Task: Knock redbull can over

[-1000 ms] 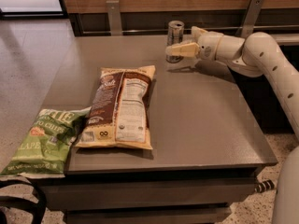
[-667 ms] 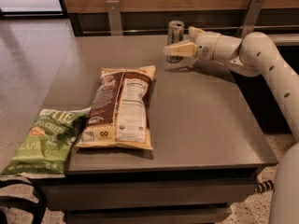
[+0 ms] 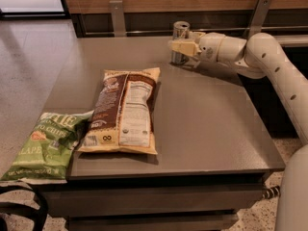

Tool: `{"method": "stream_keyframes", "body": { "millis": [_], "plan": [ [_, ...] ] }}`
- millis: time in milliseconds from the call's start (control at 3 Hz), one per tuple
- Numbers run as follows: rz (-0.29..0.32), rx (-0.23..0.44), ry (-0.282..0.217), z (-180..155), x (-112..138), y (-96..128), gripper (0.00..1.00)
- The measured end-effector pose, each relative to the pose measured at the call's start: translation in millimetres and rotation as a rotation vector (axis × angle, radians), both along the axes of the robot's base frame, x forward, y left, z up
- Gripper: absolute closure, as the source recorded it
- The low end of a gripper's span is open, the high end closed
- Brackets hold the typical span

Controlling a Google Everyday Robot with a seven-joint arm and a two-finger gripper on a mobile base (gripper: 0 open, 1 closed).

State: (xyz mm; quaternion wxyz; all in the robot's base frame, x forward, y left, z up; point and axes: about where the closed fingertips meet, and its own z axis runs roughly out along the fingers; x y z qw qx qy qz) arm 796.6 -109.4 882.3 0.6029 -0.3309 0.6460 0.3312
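Observation:
The redbull can (image 3: 181,31) is a slim silver can with a shiny rim. It stands upright at the far edge of the grey table (image 3: 207,124), right of the middle. My gripper (image 3: 180,47) reaches in from the right on the white arm (image 3: 269,61). It is at the can's middle height, right against the can's front, and covers part of the can's body. The can's lower end shows just below the gripper.
A brown and white chip bag (image 3: 126,110) lies flat on the table's left half. A green chip bag (image 3: 48,146) hangs over the table's front left corner. A wooden wall with metal brackets (image 3: 117,17) runs right behind the can.
My gripper has moved a little left and further back, from just in front of the can to right against it. The can still stands upright in the same place.

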Motion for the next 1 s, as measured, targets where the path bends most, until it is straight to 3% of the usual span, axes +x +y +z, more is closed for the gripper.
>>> {"method": "stream_keyframes", "body": {
  "millis": [667,1000],
  "plan": [
    [0.01,0.002,0.001,-0.6,0.4,7.1,0.88],
    [0.013,-0.006,0.002,0.6,0.1,9.3,1.0]
  ]
}}
